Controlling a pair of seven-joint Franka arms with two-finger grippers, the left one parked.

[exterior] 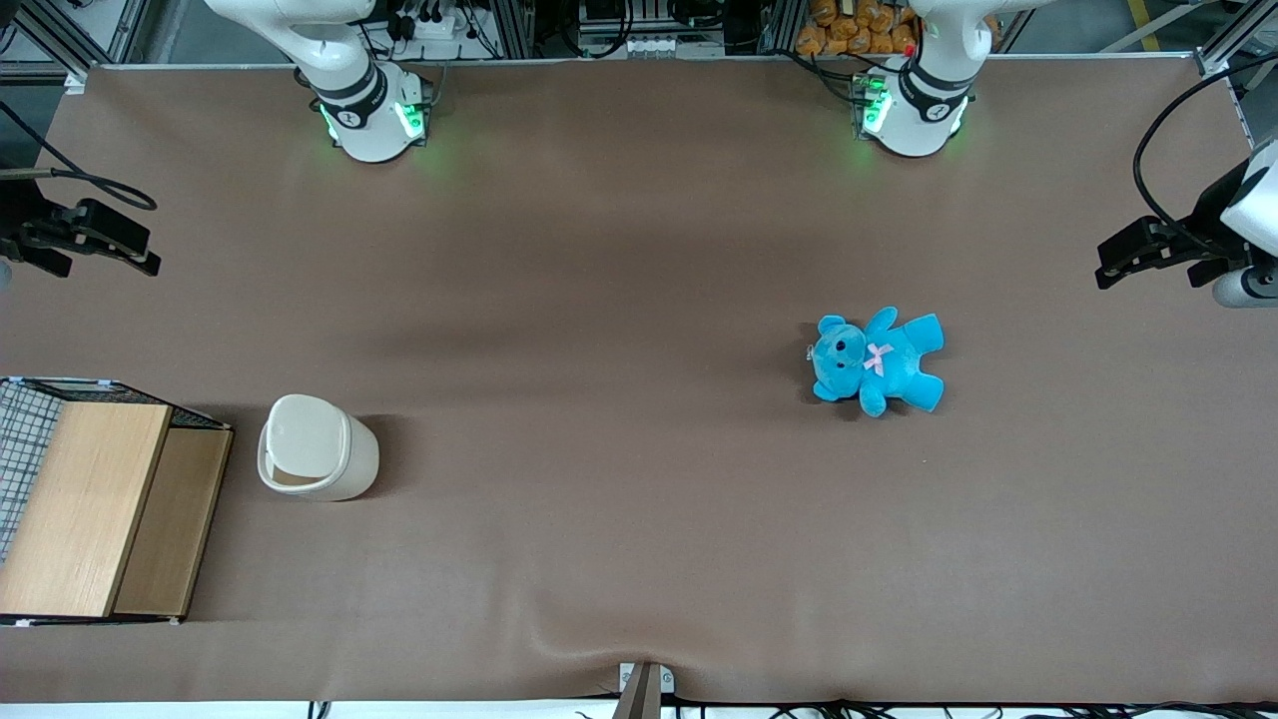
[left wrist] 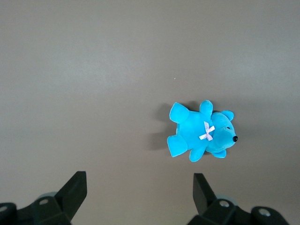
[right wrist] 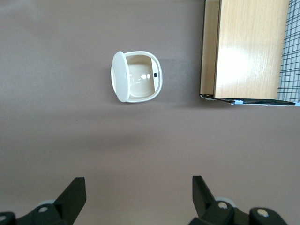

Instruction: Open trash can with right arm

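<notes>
The right arm's gripper [exterior: 125, 252] hangs high above the table at the working arm's end, fingers [right wrist: 75, 194] spread wide and holding nothing, pointing straight down. Nearer the front camera than the gripper stands the trash can [exterior: 318, 446] (its lid tipped up, the cream inside showing), well apart from the fingers. Just beside it sits the wooden box [exterior: 95, 509]. A blue teddy bear [exterior: 879, 359] lies toward the parked arm's end.
</notes>
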